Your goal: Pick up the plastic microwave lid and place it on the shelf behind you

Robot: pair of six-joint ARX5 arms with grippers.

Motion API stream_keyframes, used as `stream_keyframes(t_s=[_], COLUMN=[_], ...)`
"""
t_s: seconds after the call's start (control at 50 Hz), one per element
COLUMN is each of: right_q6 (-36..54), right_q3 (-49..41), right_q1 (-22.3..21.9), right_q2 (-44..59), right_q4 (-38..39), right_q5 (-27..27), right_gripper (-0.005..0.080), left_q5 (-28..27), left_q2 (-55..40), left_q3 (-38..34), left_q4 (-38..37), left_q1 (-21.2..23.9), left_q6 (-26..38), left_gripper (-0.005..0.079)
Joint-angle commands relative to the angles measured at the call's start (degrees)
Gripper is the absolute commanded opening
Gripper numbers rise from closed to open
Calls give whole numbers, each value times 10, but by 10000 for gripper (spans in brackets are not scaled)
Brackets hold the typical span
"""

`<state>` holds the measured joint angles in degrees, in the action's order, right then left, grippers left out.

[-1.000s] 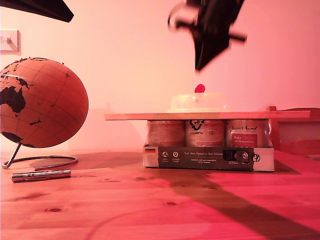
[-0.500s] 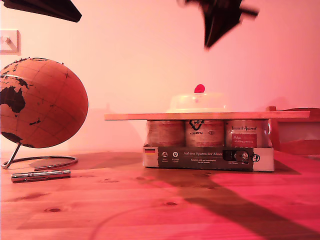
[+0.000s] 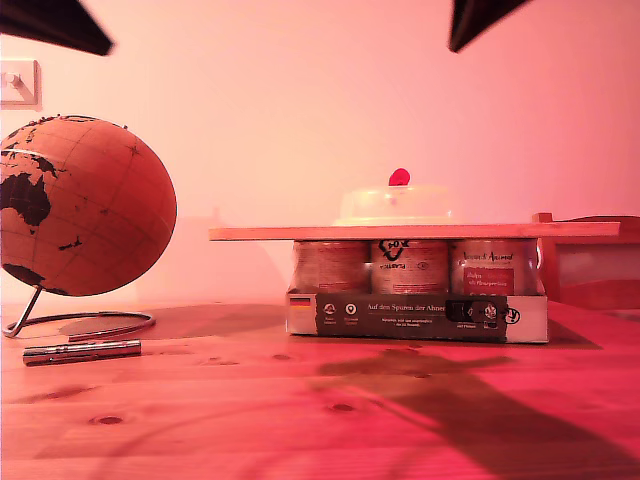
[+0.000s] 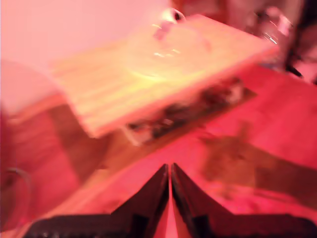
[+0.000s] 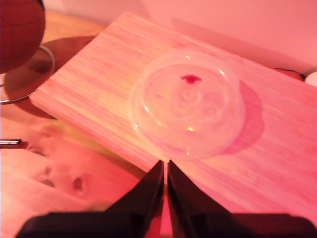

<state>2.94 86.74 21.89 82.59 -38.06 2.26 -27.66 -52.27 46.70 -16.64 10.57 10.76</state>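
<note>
The plastic microwave lid [image 3: 398,205], a clear dome with a red tab, rests on the shelf [image 3: 415,232], a light-wood plank lying across three jars. My second gripper [image 5: 165,163] hovers high over the lid [image 5: 187,104], shut with nothing in it. In the exterior view it is the dark shape at the top edge, right of centre [image 3: 478,18]. My first gripper [image 4: 169,169] is also shut and holds nothing. It looks at the plank [image 4: 148,89] and lid [image 4: 166,49] from farther off, in a blurred picture. Its arm is the dark shape at the exterior view's top left [image 3: 50,25].
The three jars stand in a printed carton [image 3: 415,315] on the wooden table [image 3: 300,420]. A globe on a metal stand [image 3: 85,205] and a metal pen-like rod [image 3: 82,351] are at the exterior view's left. A dark wooden frame [image 3: 590,262] sits at its right edge.
The arm above the lid has risen and moved to the exterior view's right, nearly out of frame. The other arm's dark shape shifted left. The lid has stayed on the plank.
</note>
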Motion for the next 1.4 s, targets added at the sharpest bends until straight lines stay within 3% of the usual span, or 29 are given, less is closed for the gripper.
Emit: stream_keyframes(t_s=[0.0,0.22,0.38,0.6,1.02,1.38], right_q6=[1,1,2,2,16,17], right_q3=[-38,-134,-201,-291,-457,-573], right_q1=[-10,-40,-43,-43,-43,-43], right_q2=[-28,-89,-134,-197,-364,-511], right_q4=[29,105,156,221,313,307], right_q5=[3,3,3,14,19,34], right_gripper=[-12,-12,-12,-12,-12,-12], left_q5=[-12,-38,-41,-12,23,53], left_q2=[-2,-1,6,51,183,257], left_q3=[-12,-12,-15,-34,-153,-239], left_q4=[13,13,12,22,121,151], left_q1=[-22,-103,-132,-133,-133,-119], left_q6=[2,1,-16,-20,-72,-110], left_gripper=[-21,-21,-21,-21,-21,-21])
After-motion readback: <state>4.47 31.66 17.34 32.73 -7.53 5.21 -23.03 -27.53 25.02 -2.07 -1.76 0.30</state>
